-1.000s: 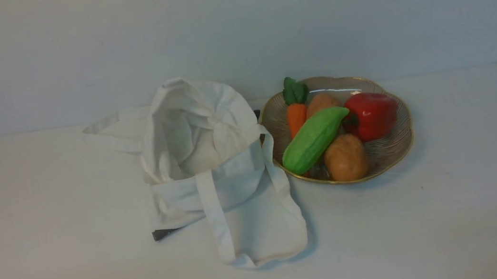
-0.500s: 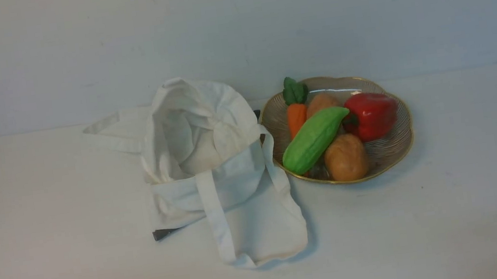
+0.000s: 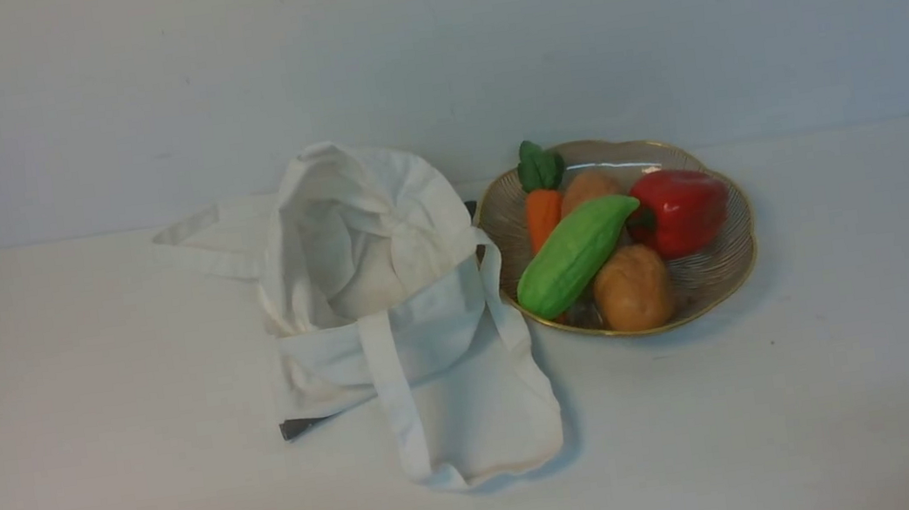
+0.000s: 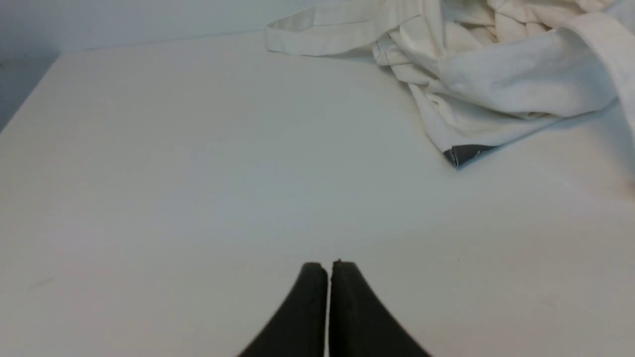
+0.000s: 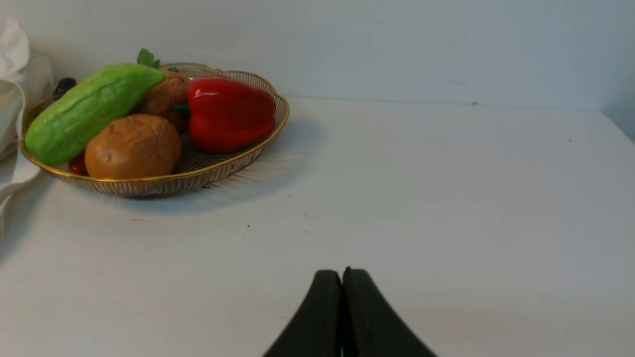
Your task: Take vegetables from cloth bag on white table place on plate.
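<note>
The green cucumber-like vegetable [image 3: 573, 257] lies in the ribbed brownish plate [image 3: 723, 263] with the gold rim, right of the off-white cloth bag [image 3: 390, 298] on the white table [image 3: 85, 383]. The bag is slumped with its mouth open and its straps trail toward me. In the right wrist view the vegetable [image 5: 87, 111] and plate [image 5: 198, 173] show far from my right gripper [image 5: 342, 272], which is shut and empty. In the left wrist view my left gripper [image 4: 329, 265] is shut and empty, well short of the bag [image 4: 496, 84]. Neither gripper shows in the front view.
The plate also holds an orange carrot [image 3: 541, 213], two tan potatoes [image 3: 633, 288] and a red pepper [image 3: 677, 210]. A small dark grey piece [image 3: 297, 427] sticks out from under the bag's near left corner. A pale wall stands behind the table.
A dark bit at the front view's lower left corner has all but slid out of view. Bag, plate and vegetables have not moved.
</note>
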Robot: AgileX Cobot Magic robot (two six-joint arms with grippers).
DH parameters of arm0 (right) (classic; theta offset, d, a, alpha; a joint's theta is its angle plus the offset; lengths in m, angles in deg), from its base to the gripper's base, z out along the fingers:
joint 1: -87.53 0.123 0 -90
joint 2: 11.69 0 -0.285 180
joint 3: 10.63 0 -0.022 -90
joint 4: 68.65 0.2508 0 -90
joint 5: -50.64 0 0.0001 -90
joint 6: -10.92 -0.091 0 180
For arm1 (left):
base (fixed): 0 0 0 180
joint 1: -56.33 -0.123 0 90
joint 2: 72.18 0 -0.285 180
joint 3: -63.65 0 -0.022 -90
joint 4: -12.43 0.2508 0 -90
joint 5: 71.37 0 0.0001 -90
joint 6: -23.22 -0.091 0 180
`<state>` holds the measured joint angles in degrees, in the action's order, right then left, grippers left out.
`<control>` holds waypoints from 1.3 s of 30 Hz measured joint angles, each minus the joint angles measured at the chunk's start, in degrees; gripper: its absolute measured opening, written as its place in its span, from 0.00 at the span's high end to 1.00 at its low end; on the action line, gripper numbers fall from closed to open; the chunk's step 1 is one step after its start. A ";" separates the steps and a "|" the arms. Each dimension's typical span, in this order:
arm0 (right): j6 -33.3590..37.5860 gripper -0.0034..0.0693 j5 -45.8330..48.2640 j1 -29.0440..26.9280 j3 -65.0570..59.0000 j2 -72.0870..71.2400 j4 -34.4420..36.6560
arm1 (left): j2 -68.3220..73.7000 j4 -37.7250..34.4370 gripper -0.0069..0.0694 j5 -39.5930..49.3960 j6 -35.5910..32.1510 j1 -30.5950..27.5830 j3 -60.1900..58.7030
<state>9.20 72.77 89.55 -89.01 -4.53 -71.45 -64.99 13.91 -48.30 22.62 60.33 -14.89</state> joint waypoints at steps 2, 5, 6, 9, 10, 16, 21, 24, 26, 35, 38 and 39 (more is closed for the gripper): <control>0.00 0.97 0.00 0.00 0.00 0.00 0.00 | 0.00 0.00 0.92 0.00 0.00 -0.21 0.00; 0.00 0.97 0.00 0.00 0.00 0.00 0.00 | 0.00 0.00 0.92 0.00 0.00 -0.41 0.00; 0.00 0.97 0.00 0.00 0.00 0.00 0.00 | 0.00 0.00 0.92 0.00 -0.05 -0.46 0.00; 0.00 0.97 0.00 0.00 0.00 0.00 0.00 | 0.00 0.00 0.92 0.00 -0.17 -0.53 0.00; 0.00 0.97 0.00 0.00 0.00 0.00 0.00 | 0.00 0.00 0.92 0.00 -0.17 -0.60 0.00; 0.00 0.97 0.00 0.00 0.00 0.00 0.00 | 0.00 0.00 0.92 0.00 -0.17 -2.65 0.00; 0.00 0.97 0.00 0.00 0.00 0.00 0.00 | 0.00 0.00 0.92 0.00 -0.17 -2.72 0.00; 0.00 0.97 0.00 0.00 0.00 0.00 0.00 | 0.00 0.00 0.92 0.00 -0.17 -2.72 0.00; 0.00 0.97 0.00 0.00 0.00 0.00 0.00 | 0.00 0.00 0.92 0.00 -0.17 -2.72 0.00; 0.00 0.97 0.00 0.00 0.00 0.00 0.00 | 0.00 0.00 0.92 0.00 -0.17 -2.72 0.00; 0.00 0.97 0.00 0.00 0.00 0.00 0.00 | 0.00 0.00 0.92 0.00 -0.17 -2.72 0.00; 0.00 0.97 0.00 0.00 0.00 0.00 0.00 | 0.00 0.00 0.92 0.00 -0.17 -2.72 0.00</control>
<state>9.20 72.77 89.55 -89.01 -4.53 -71.45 -64.99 13.91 -48.30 22.45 57.61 -14.89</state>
